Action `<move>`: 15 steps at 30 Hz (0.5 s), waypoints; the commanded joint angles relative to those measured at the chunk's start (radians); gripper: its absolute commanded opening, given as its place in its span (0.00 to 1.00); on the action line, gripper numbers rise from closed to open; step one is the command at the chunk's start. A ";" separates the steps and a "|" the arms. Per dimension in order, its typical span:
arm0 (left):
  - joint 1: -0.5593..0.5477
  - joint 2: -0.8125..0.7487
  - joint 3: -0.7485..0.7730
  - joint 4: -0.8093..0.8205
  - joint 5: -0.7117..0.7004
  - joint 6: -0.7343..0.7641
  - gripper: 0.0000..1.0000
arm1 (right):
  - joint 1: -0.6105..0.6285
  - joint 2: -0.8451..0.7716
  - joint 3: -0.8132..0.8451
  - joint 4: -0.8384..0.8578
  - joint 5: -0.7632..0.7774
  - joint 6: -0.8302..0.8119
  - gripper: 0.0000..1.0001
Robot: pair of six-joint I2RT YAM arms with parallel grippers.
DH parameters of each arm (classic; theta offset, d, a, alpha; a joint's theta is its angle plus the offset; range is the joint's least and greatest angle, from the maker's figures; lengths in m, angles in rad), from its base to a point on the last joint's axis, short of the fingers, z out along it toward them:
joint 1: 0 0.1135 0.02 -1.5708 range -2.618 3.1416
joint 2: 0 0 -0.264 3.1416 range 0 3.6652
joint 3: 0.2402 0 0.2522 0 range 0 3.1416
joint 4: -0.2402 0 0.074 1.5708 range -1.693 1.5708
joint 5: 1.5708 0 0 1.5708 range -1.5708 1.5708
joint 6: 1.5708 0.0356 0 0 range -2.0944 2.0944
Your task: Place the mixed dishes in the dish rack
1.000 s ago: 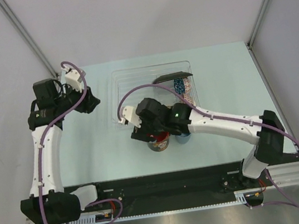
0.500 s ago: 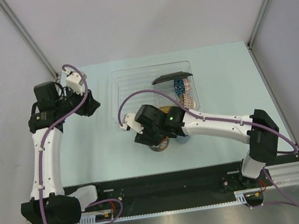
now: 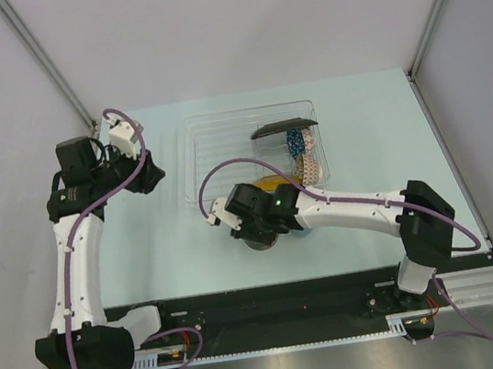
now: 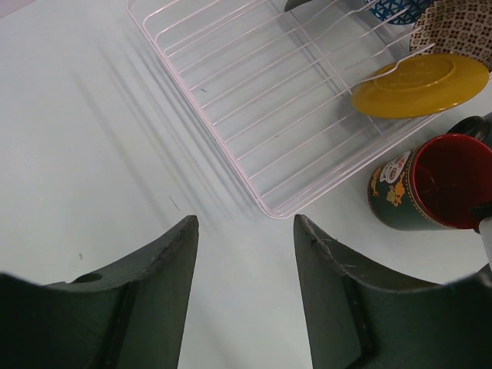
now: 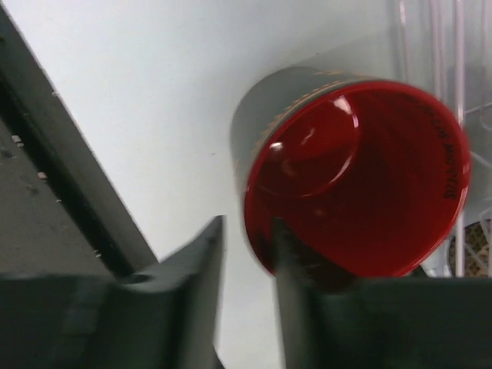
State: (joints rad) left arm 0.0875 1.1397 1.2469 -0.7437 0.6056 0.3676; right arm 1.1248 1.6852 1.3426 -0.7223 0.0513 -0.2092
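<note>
Step in hand: pickup of dark-walled, red-lined ceramic mug (image 5: 361, 177).
Mug upright on pale table (image 3: 377, 128), just outside near edge of clear ribbed plastic dish rack (image 3: 189, 160); not yet loaded.
Yellow round saucer (image 4: 419, 81) and black square plate (image 3: 284, 127) sit in rack.
Right gripper (image 5: 246, 229) at mug rim, one finger inside, one outside wall. Still closing, not yet clamped.
Right arm stretched leftward across table, wrist down.
Left gripper (image 4: 246, 231) released, empty, near rack's left edge.
Next, judged: firm pinch on wall, lift clear of rack edge, set in free slots.
</note>
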 commanded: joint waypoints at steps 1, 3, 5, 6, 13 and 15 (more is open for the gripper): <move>0.008 -0.029 0.000 0.014 0.005 0.016 0.58 | 0.021 0.037 0.004 0.032 -0.024 0.022 0.26; 0.008 -0.032 -0.003 0.012 0.003 0.019 0.58 | 0.036 0.053 0.006 0.052 -0.027 0.021 0.24; 0.009 -0.037 -0.004 0.012 -0.001 0.022 0.58 | 0.047 0.064 0.009 0.075 -0.034 0.028 0.24; 0.009 -0.037 -0.006 0.010 -0.003 0.022 0.58 | 0.055 0.077 0.021 0.083 -0.037 0.034 0.24; 0.009 -0.038 -0.007 0.018 0.013 0.005 0.58 | 0.059 0.163 0.130 0.113 -0.019 0.080 0.03; 0.009 -0.038 -0.010 0.017 0.013 0.005 0.58 | 0.049 0.188 0.154 0.110 -0.025 0.085 0.01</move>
State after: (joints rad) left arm 0.0875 1.1290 1.2430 -0.7437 0.6056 0.3672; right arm 1.1767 1.8133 1.4227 -0.6697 0.0547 -0.1535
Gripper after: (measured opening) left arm 0.580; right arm 0.070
